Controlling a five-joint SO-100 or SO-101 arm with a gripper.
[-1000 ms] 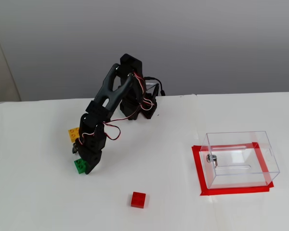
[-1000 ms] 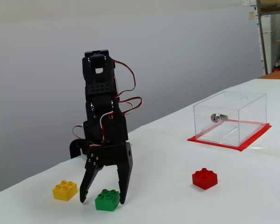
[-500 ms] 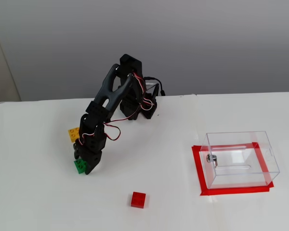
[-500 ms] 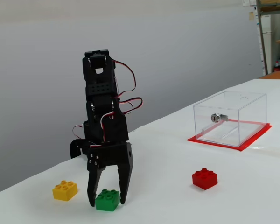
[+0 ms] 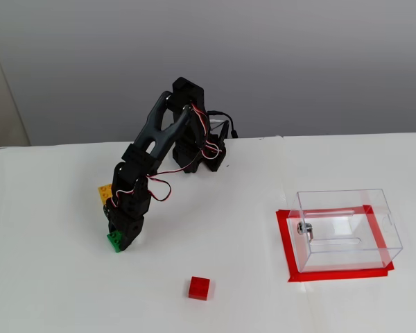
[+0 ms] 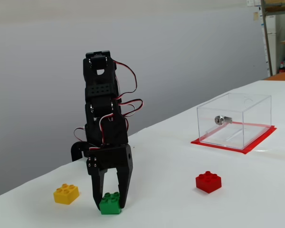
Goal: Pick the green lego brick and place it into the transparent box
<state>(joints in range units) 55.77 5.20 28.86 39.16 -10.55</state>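
The green lego brick (image 5: 114, 242) (image 6: 110, 204) sits on the white table at the left. My gripper (image 5: 116, 241) (image 6: 110, 203) points straight down over it, one finger on each side, and the fingers (image 6: 124, 183) look pressed against the brick's sides. The brick still rests on the table. The transparent box (image 5: 347, 208) (image 6: 247, 111) stands empty and open-topped far to the right in both fixed views, with a small metal fitting (image 5: 304, 228) (image 6: 220, 120) on one wall.
A yellow brick (image 5: 105, 192) (image 6: 66, 194) lies just beside the gripper. A red brick (image 5: 200, 288) (image 6: 208, 182) lies between the gripper and the box. The box stands on a red taped rectangle (image 5: 336, 275) (image 6: 256, 143). The arm's base (image 5: 204, 156) is at the table's back.
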